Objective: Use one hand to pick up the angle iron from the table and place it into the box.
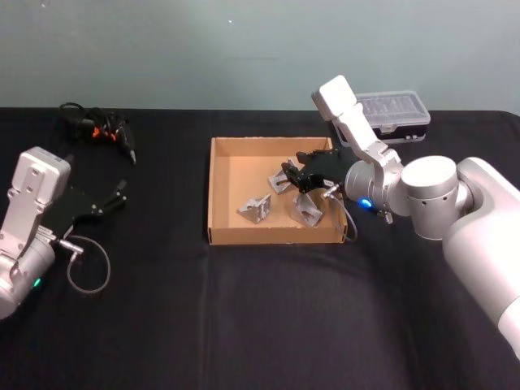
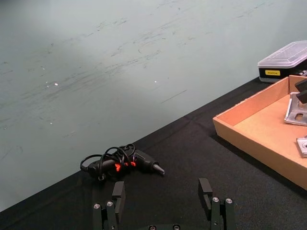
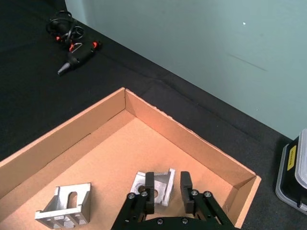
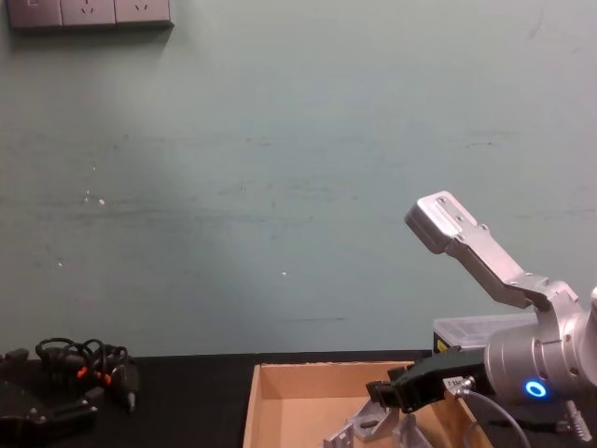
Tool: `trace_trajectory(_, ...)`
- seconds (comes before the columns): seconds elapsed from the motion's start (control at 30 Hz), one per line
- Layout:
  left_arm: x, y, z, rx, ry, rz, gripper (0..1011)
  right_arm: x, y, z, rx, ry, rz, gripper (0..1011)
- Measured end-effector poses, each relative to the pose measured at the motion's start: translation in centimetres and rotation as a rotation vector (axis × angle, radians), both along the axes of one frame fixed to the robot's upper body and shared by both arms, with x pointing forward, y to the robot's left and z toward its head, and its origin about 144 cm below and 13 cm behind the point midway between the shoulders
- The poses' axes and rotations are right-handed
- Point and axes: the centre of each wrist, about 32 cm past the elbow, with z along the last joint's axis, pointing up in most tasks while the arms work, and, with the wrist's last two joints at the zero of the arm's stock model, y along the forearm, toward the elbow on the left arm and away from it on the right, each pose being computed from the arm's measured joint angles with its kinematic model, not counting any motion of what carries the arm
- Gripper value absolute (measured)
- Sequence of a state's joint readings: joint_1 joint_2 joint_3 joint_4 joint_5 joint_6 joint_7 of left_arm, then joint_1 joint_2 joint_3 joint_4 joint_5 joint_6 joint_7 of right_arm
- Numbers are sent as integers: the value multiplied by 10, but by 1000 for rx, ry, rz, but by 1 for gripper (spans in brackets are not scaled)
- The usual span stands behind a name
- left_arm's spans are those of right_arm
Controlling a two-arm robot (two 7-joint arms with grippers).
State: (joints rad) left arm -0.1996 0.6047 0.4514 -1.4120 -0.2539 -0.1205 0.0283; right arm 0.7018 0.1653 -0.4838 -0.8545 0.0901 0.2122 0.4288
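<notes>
Right gripper (image 3: 166, 191) parted, empty, over angle iron (image 3: 156, 186) in box (image 1: 219, 191); corded tool (image 1: 106, 130) far-left.

My black table and what sat on it

The table (image 1: 244, 325) in front of me was covered in flat black cloth and ran back to a pale green wall. The box (image 1: 218, 195), a shallow tan cardboard tray, rested near the middle. A black plastic case with a clear lid (image 1: 396, 116) lay just behind the box's far right corner. At the far left lay a small black tool with orange marks and a coiled black cord (image 1: 101, 127), well apart from the box.
</notes>
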Motion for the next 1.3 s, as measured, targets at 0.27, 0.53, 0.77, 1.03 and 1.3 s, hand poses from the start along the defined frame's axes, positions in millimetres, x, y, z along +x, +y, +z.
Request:
trace_trajectory(0.27, 0, 0, 0, 0, 0, 0, 1000, -10, -4, 2, 31, -55, -2, 549)
trace_trajectory(0.53, 0, 0, 0, 0, 0, 0, 1000, -42, -20, -3, 85, -190, -25, 820)
trace_trajectory(0.77, 0, 0, 0, 0, 0, 0, 1000, -68, -33, -6, 84, -266, -42, 992)
trace_trajectory(1.03, 0, 0, 0, 0, 0, 0, 1000, -100, -51, -15, 61, -352, -85, 1003)
trace_trajectory(1.3, 0, 0, 0, 0, 0, 0, 1000, -118, -67, -29, 67, -384, -140, 1003)
